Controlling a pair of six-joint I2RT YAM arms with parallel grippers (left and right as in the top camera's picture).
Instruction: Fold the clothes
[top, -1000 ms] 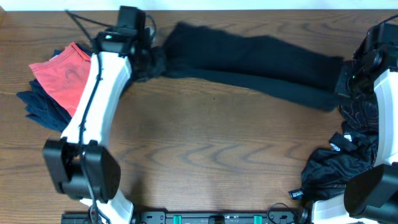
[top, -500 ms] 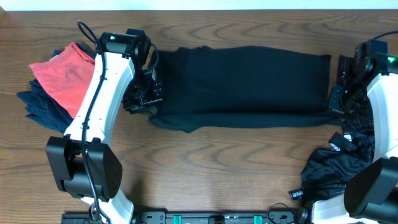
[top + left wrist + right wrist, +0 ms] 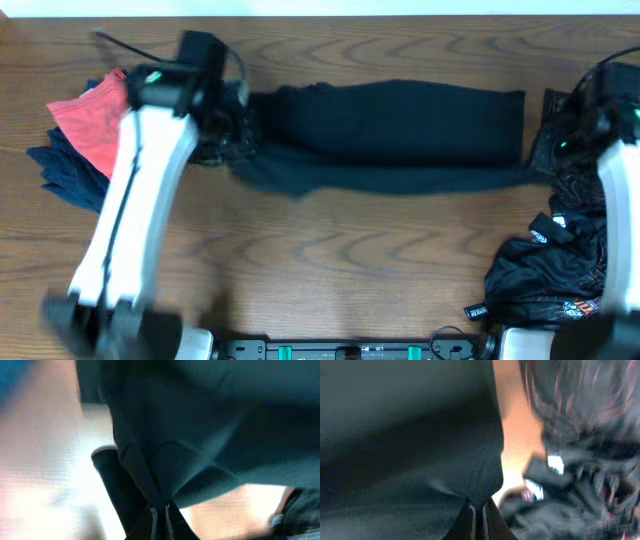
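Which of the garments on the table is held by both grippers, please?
The plain black shirt stretched across the middle: the left gripper and right gripper each pinch an end. The red garment and patterned black heap lie unheld.

The shirt (image 3: pixel 390 125) stretched from my left pincer (image 3: pixel 160 519) to my right pincer (image 3: pixel 477 519) is soft, matt black cloth. Below both, the desk (image 3: pixel 330 260) is smooth brown wood with wavy grain. Beside the right pincer, a black garment (image 3: pixel 555 255) looks thinner and a bit shiny. My left arm (image 3: pixel 135 200) is smooth white plastic.
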